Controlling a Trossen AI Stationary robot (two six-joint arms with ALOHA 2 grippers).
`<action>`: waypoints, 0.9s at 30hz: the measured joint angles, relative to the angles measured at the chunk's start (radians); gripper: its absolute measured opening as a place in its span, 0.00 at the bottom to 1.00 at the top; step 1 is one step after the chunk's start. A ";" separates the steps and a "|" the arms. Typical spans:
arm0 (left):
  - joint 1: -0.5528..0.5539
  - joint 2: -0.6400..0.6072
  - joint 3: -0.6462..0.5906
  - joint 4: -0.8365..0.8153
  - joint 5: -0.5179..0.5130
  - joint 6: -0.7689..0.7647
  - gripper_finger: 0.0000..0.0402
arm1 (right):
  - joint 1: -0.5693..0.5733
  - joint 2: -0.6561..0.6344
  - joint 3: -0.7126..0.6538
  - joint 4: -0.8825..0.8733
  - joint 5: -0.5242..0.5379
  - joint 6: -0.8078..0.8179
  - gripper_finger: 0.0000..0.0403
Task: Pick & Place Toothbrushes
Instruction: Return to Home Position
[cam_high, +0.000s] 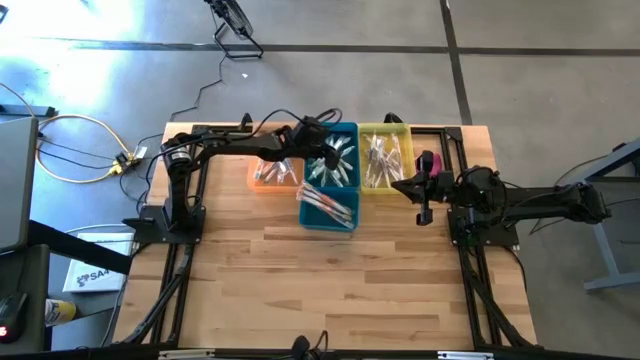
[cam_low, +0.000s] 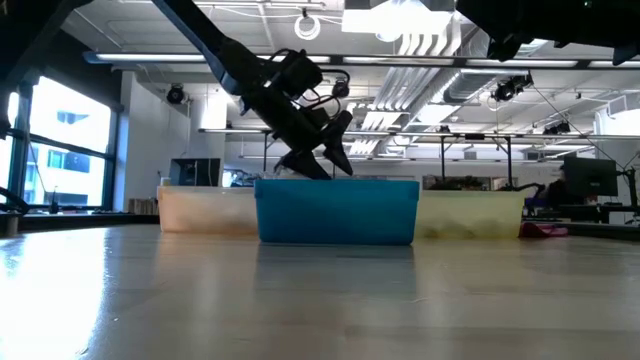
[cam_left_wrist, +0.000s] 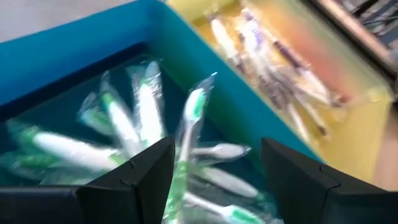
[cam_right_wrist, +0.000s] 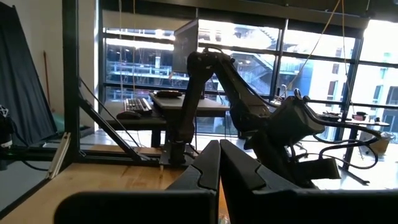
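Left hand (cam_left_wrist: 216, 148) is hovering open and empty over the rear blue bin (cam_left_wrist: 180, 56) of green toothbrushes (cam_left_wrist: 146, 115). More are filling the front blue bin (cam_high: 322, 224), orange bin (cam_high: 255, 180) and yellow bin (cam_high: 385, 128). Right hand (cam_right_wrist: 219, 149) is hanging shut, gripping nothing.

Left arm (cam_high: 230, 145) reaches out, left gripper (cam_left_wrist: 216, 149) tilted down, jaws apart. Right arm (cam_high: 540, 203) folded near base, right gripper (cam_right_wrist: 219, 144) closed.

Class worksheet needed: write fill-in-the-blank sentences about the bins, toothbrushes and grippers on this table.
1. The left gripper hovers open over a bin coloured ____.
2. The toothbrushes in it have white and ____ handles.
3. In the high view, the rightmost bin is ____.
4. The right gripper has its fingers ____.
Missing words: blue, green, yellow, shut.
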 joint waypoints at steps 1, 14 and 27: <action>0.000 0.000 0.000 0.012 0.014 0.001 0.58 | 0.000 0.000 0.000 0.000 0.000 -0.003 0.01; 0.000 0.000 0.000 0.042 0.044 0.009 0.25 | 0.000 0.000 0.000 0.000 0.000 -0.003 0.01; -0.049 -0.065 -0.002 0.034 0.066 0.186 0.07 | 0.000 0.000 0.000 -0.010 0.000 0.026 0.01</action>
